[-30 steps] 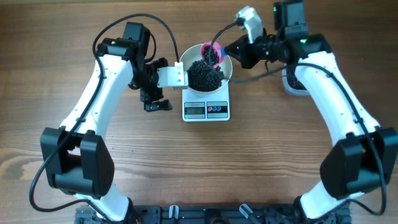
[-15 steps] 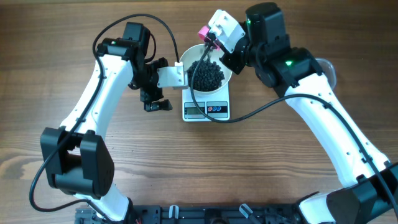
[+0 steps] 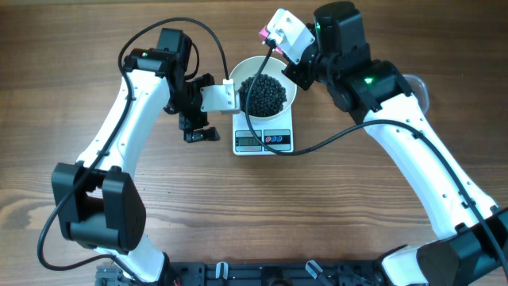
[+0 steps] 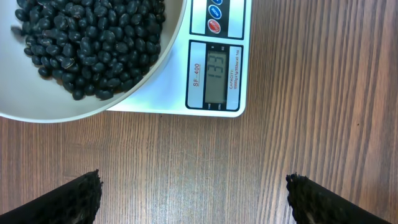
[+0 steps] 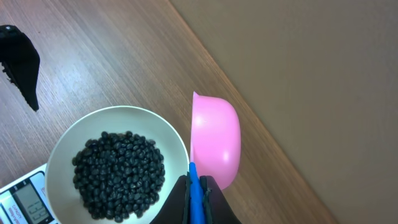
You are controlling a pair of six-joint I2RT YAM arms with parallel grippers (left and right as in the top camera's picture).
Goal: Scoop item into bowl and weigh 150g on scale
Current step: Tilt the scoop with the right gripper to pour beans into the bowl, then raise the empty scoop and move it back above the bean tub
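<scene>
Left gripper (image 4: 194, 183) spread wide, fingers (image 4: 68, 199) well apart above the wooden table (image 4: 186, 143), clasping nothing. Just ahead of those fingertips, the scale (image 4: 214, 68) (display reading 133), with the white bowl (image 4: 37, 106) seated on it and the black beans (image 4: 93, 43) heaped inside. Right gripper (image 5: 198, 199) clamped tight on the handle of the pink scoop (image 5: 216, 140). Straight ahead of those fingers, the scoop's cup, turned on its side with its rounded back showing, just outside the bowl's rim, beans off to the left. Inside of the cup hidden.
</scene>
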